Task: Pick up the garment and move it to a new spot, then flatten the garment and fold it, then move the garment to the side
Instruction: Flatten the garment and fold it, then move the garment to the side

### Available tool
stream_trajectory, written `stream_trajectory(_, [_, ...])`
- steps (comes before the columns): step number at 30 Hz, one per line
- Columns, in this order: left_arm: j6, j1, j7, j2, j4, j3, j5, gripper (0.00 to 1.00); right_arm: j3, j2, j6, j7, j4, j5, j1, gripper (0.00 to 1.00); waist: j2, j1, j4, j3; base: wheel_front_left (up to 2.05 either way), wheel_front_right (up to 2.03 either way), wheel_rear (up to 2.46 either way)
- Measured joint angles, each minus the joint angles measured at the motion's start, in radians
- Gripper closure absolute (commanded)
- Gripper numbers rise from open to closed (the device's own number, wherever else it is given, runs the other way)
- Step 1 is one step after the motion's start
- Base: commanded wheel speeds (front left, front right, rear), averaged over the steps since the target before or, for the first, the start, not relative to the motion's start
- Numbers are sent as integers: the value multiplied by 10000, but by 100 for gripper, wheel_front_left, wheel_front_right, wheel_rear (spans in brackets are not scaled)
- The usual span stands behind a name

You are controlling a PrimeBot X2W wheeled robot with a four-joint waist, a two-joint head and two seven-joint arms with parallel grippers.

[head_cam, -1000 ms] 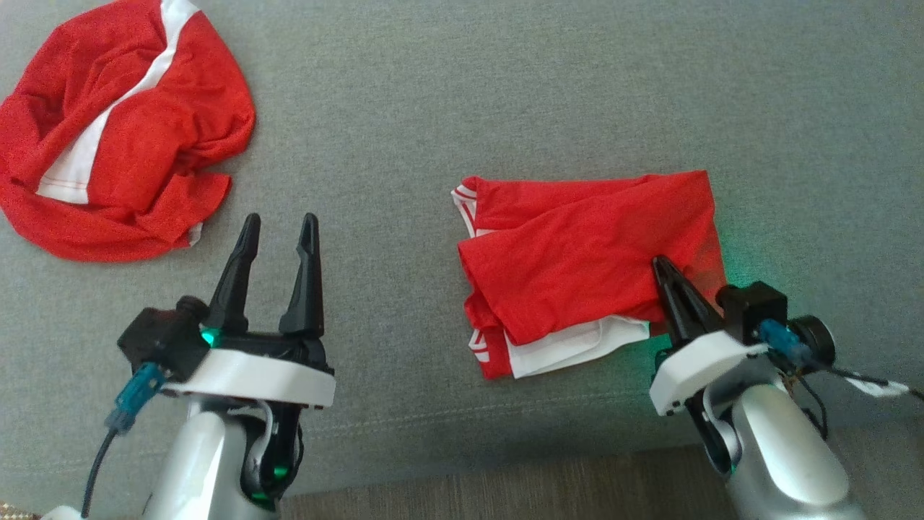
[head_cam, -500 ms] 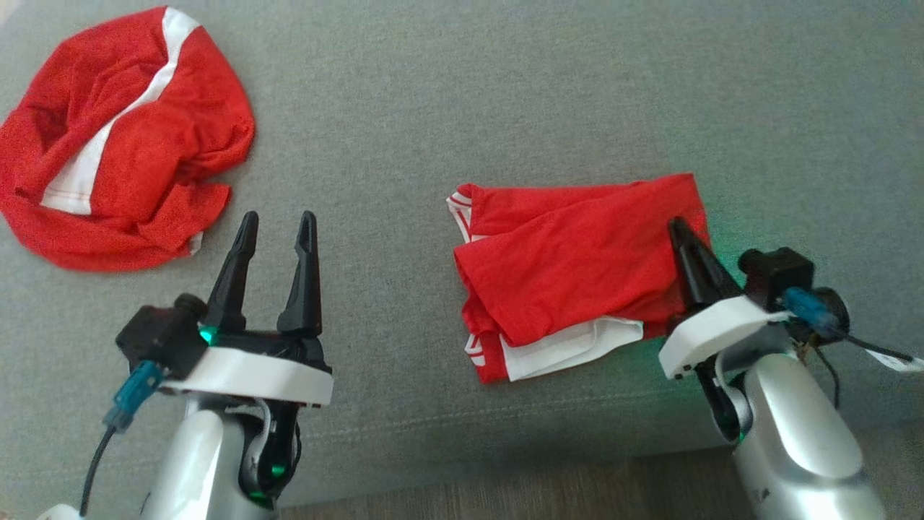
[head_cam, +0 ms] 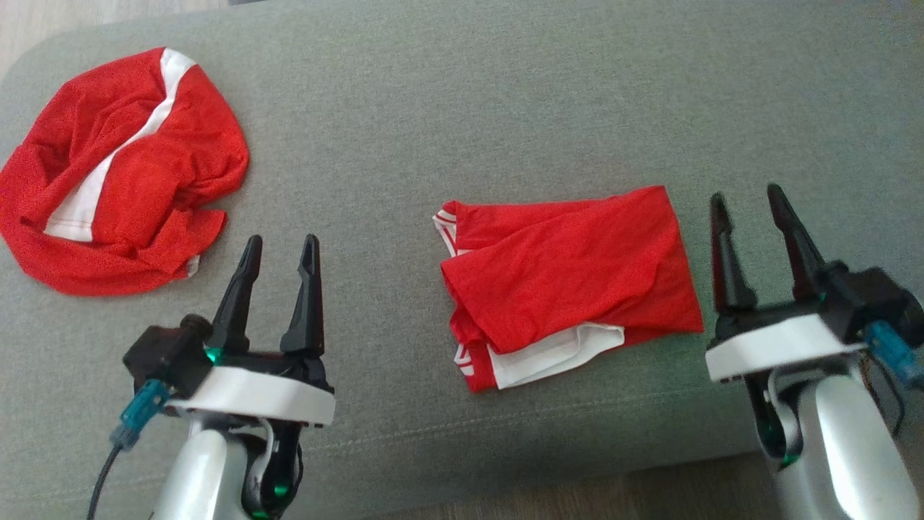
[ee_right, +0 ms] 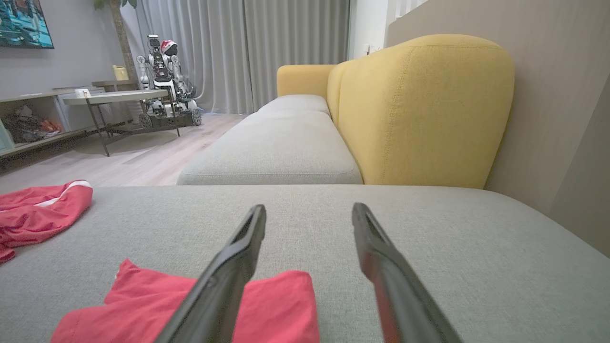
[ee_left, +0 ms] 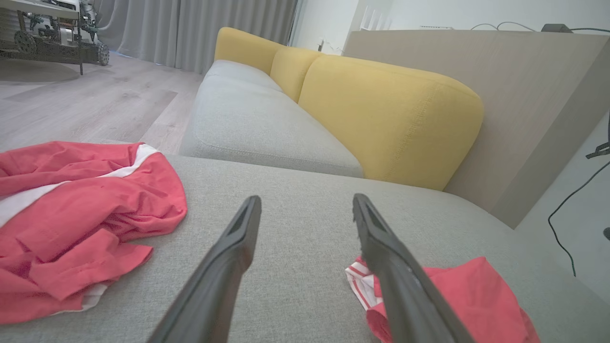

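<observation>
Head view: folded garment (head_cam: 570, 282) just released by right gripper (head_cam: 745, 193), jaws now apart; left gripper (head_cam: 281, 239) wide, empty; placement seemingly done.

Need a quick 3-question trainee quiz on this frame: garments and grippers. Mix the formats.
1. True or false: the right gripper is clamped on the folded garment.
2. Where does the crumpled garment lie? A) on the grey cushion, at the robot's far left; B) on a yellow backrest; C) on the floor.
3. Fill in: the trim at the folded garment's near edge is ____.
Key: 1 false, its fingers stand apart beside the garment, holding nothing; 2 A; 3 white.
</observation>
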Motion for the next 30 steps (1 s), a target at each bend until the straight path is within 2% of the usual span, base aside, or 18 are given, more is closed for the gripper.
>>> stream_trajectory(6, [58, 189, 0, 0, -40, -140, 0, 0, -230, 84, 0, 0, -476, -240, 546, 0, 0, 0, -49, -26, 0, 0, 0])
stream_trajectory(21, [58, 304, 0, 0, -36, -261, 0, 0, -155, 123, 0, 0, -313, -224, 704, 0, 0, 0, -68, 104, 0, 0, 0])
stream_trajectory(27, [52, 286, 0, 0, -35, -297, 12, 0, -96, 132, 0, 0, 1657, -268, 561, 0, 0, 0, -27, 244, 0, 0, 0])
stream_trajectory(30, [44, 252, 0, 2, -35, -316, 12, 0, -42, 130, 0, 0, 2447, 121, 49, 0, 0, 0, 25, 384, 0, 0, 0])
